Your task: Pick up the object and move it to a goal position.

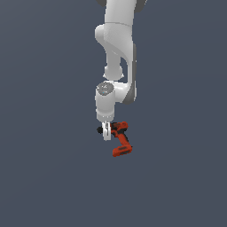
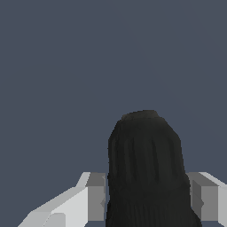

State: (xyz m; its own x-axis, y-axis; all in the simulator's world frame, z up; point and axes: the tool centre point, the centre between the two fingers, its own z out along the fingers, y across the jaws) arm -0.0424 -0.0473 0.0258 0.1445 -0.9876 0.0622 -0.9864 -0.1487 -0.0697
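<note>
The red-orange drill (image 1: 121, 139) lies or hangs just below the white arm, near the middle of the exterior view, with its blocky base (image 1: 122, 150) toward the exterior view's lower right. Its black chuck end (image 1: 100, 130) points to the exterior view's left. My gripper (image 1: 106, 133) comes down from above and is shut on the drill's front part. In the wrist view the black chuck (image 2: 146, 168) fills the gap between my gripper's (image 2: 148, 201) two pads, one pad (image 2: 96, 199) on each side of it. I cannot tell whether the drill rests on the floor.
A plain dark grey-blue surface (image 1: 44, 177) fills both views. No other object shows.
</note>
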